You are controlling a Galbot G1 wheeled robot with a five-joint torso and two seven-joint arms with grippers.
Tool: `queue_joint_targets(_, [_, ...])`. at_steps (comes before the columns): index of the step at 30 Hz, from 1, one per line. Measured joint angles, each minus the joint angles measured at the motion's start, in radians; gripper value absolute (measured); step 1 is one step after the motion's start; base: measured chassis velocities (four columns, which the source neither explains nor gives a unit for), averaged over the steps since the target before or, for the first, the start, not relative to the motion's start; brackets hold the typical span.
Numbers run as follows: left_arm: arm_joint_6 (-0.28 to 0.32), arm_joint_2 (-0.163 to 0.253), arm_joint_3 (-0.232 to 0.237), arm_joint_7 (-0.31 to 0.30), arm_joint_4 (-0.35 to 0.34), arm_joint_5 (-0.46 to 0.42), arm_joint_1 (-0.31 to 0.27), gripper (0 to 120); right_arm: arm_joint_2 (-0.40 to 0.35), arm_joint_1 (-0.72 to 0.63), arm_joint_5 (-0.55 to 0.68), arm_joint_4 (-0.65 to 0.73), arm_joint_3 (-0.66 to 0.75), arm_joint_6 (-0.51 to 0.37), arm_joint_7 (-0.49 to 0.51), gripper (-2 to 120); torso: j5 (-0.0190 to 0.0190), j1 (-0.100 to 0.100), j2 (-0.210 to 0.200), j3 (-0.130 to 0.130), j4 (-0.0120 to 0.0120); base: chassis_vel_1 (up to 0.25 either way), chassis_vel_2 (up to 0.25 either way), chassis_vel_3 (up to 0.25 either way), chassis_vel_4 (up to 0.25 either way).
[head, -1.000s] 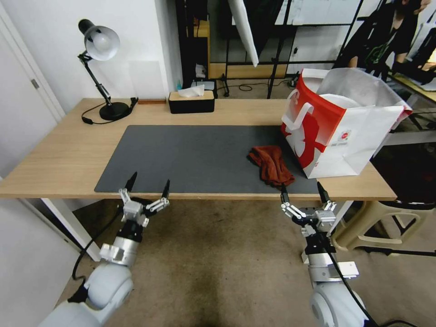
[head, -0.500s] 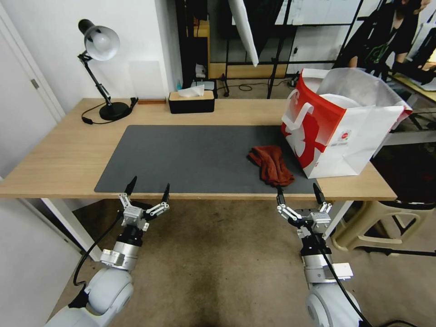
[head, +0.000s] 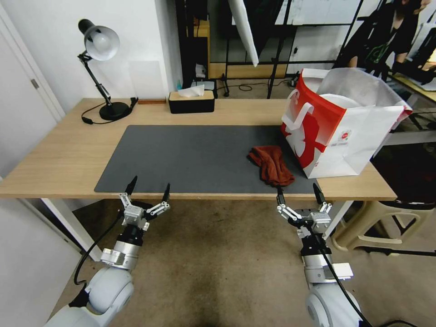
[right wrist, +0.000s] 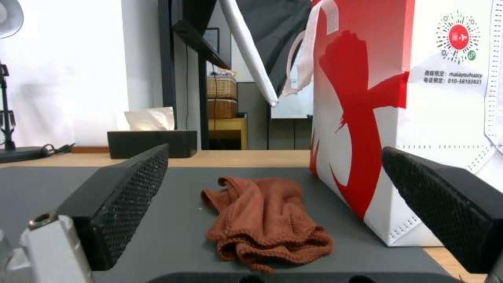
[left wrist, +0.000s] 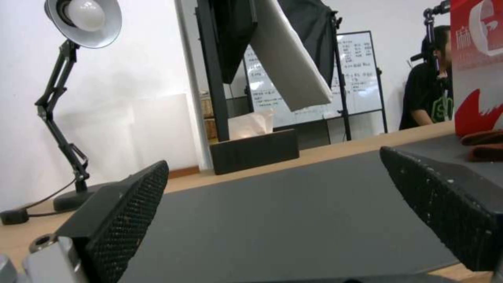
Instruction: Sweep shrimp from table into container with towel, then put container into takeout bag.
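The rust-brown towel (head: 271, 164) (right wrist: 267, 220) lies crumpled on the dark grey mat (head: 195, 156) of the table (head: 59, 150), right beside the red and white takeout bag (head: 336, 127) (right wrist: 398, 118). The bag stands upright and open. The container's white round rim (head: 339, 101) shows inside its mouth. The shrimp are out of view. My right gripper (head: 296, 187) (right wrist: 275, 151) hangs open above table height at the table's front edge, in front of the towel. Lower left, off the mat's near corner, my left gripper (head: 150, 182) (left wrist: 272, 157) is open too. Neither holds anything.
A black desk lamp (head: 101, 45) stands at the table's back left, and a black tissue box (head: 191, 102) at the back middle. A beige stool (head: 377, 222) sits on the floor to the right of the table. A bare brown floor lies under both arms.
Both grippers have drawn back slightly from the table's front edge, the right one also drifting a little left. The towel and bag have not moved.
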Motion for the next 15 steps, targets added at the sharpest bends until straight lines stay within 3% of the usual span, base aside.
queue_joint_targets(15, [0.001,0.0,0.001,0.0,0.0,-0.001,-0.001,100,0.0,0.0,0.001,0.0,0.0,0.0,0.0,100,0.0,0.0,0.0,0.0,0.0,0.0,0.0,0.0,0.0])
